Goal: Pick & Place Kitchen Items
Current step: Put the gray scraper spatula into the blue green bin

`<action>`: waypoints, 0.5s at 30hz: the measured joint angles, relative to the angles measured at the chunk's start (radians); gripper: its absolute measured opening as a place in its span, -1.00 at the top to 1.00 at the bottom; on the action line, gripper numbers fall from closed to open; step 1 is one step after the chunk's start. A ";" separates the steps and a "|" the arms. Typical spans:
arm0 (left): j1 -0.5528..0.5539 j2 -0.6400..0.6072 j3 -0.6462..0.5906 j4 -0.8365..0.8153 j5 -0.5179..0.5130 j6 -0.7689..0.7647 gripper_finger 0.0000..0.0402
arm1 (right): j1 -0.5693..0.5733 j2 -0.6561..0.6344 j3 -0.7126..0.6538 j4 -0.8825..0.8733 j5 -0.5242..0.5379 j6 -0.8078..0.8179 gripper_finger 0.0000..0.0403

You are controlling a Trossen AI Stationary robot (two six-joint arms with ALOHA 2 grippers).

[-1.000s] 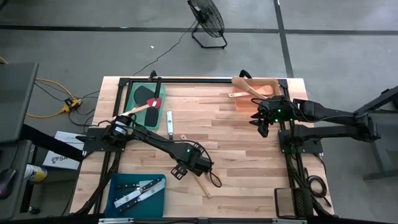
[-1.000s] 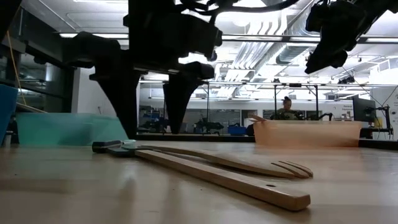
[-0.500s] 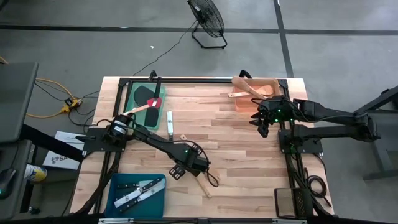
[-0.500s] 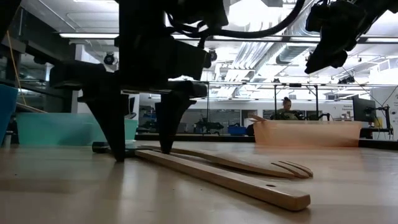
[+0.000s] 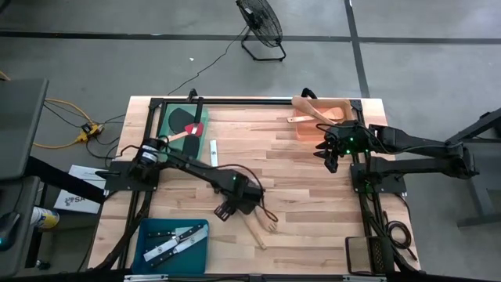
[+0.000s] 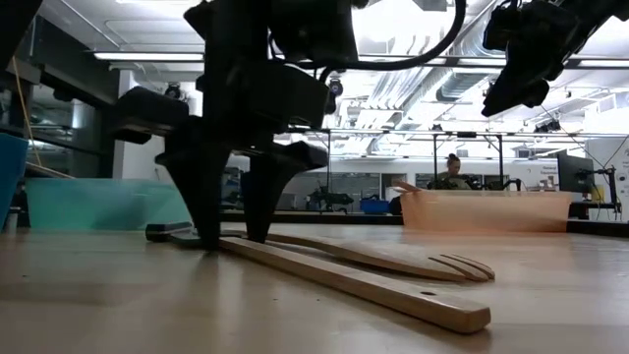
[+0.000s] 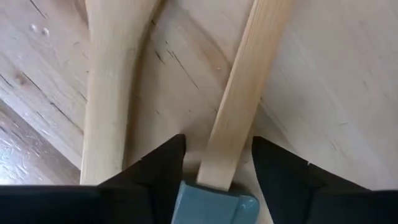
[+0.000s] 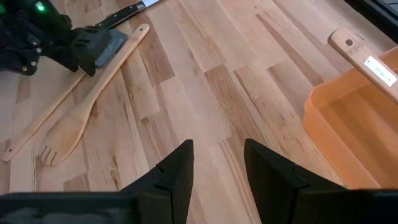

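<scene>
Near the table's front, the left gripper point(image 7: 217, 155) was held open astride the wooden spatula handle point(image 7: 239, 112), apparently aligned between its fingers.

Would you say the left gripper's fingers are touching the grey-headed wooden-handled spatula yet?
Cannot tell. In the left wrist view the left gripper is open, its fingers flanking the spatula handle; a thin gap seems to remain, too fine to settle.

A white label on the wooden handle over the orange bin, and printed letters on the white box left of the table
</scene>
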 joint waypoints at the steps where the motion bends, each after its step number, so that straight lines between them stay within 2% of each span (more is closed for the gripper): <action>1: 0.008 0.000 0.000 0.001 0.006 0.006 0.09 | 0.000 0.000 0.000 0.000 0.000 -0.001 0.34; 5: 0.023 0.000 -0.001 0.001 0.016 0.054 0.22 | 0.000 0.000 0.000 0.000 0.000 -0.002 0.34; 10: 0.023 0.000 -0.002 -0.002 0.028 0.204 0.31 | 0.000 0.000 0.000 0.000 0.000 -0.002 0.34; 15: 0.016 0.000 -0.002 -0.003 0.013 0.220 0.32 | 0.000 0.000 0.000 0.000 0.000 0.000 0.34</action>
